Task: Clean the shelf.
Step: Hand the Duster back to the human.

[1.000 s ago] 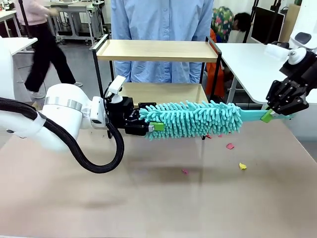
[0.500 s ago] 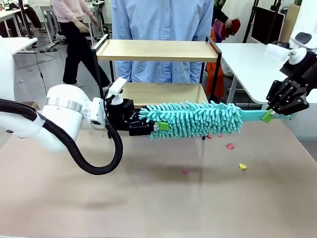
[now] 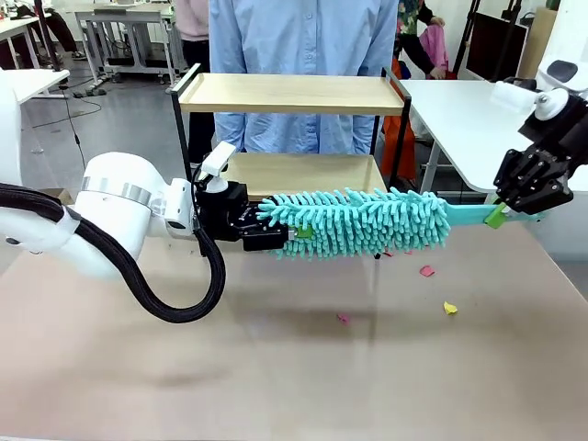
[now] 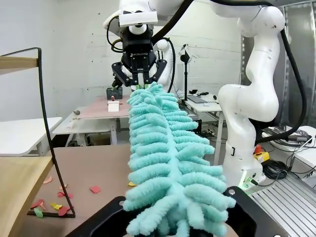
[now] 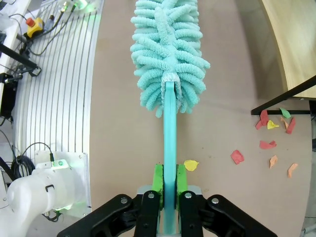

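The shelf (image 3: pixel 289 93) stands at the table's far side, with a lower board (image 3: pixel 303 171) under its top board. In front of it a teal fluffy duster (image 3: pixel 358 221) hangs level above the table. My left gripper (image 3: pixel 296 234) is shut on the left end of the duster's head. My right gripper (image 3: pixel 497 217) is shut on its flat teal handle (image 3: pixel 469 214). In the left wrist view the duster (image 4: pixel 163 163) rises from my left gripper (image 4: pixel 175 219) toward the right gripper (image 4: pixel 140 79). In the right wrist view the green pads of my right gripper (image 5: pixel 169 180) clamp the handle (image 5: pixel 169 133).
A person in a blue shirt (image 3: pixel 301 37) stands right behind the shelf. Coloured paper scraps (image 3: pixel 427 271) lie on the brown table, with more by the shelf's leg (image 5: pixel 274 123) (image 4: pixel 49 207). A white table (image 3: pixel 459 119) stands at the back right.
My left gripper's jaws have shut on the duster's head, their green pads sinking into the fibres. The right arm and the duster have stayed put. People in the background walked past.
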Controlling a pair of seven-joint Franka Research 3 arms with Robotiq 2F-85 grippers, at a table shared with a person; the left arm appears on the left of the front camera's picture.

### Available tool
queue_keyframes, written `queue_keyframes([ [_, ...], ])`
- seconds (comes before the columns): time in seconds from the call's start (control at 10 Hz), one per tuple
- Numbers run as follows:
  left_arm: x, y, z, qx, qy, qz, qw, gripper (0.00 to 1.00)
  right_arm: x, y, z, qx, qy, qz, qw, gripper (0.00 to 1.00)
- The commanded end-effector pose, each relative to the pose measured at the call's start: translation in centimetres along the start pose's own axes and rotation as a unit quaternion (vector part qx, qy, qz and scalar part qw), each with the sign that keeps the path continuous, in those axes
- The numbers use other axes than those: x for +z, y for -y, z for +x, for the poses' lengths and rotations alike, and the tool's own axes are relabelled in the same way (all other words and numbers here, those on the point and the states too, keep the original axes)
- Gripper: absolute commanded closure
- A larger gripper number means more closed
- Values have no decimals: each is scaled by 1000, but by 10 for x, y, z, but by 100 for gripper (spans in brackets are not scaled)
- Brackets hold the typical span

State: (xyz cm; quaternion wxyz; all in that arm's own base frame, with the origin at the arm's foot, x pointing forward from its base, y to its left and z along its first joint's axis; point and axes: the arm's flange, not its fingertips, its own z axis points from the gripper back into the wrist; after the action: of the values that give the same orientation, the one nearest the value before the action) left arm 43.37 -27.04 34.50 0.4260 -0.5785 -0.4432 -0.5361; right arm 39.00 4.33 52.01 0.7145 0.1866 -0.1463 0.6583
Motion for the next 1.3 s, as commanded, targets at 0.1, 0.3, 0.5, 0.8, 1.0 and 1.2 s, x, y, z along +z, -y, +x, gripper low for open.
queue_keyframes([
  [0.1, 0, 0, 0, 0, 0, 0, 1000, 100, 1, 0, 0, 8, 16, -3, 1000, 87],
  [0.3, 0, 0, 0, 0, 0, 0, 1000, 100, 6, -5, -2, 20, 23, 2, 1000, 29],
  [0.5, 0, 0, 0, 0, 0, 0, 1000, 100, 31, -20, -5, 12, 90, -14, 996, 0],
  [0.8, 0, 0, 0, 0, 0, 0, 1000, 100, 77, -42, -21, -6, 207, -63, 976, 0],
  [1.0, 0, 0, 0, 0, 0, 0, 1000, 100, 104, -58, -53, -12, 307, -91, 947, 0],
  [1.2, 0, 0, 0, 0, 0, 0, 1000, 100, 117, -72, -87, -27, 370, -119, 921, 0],
])
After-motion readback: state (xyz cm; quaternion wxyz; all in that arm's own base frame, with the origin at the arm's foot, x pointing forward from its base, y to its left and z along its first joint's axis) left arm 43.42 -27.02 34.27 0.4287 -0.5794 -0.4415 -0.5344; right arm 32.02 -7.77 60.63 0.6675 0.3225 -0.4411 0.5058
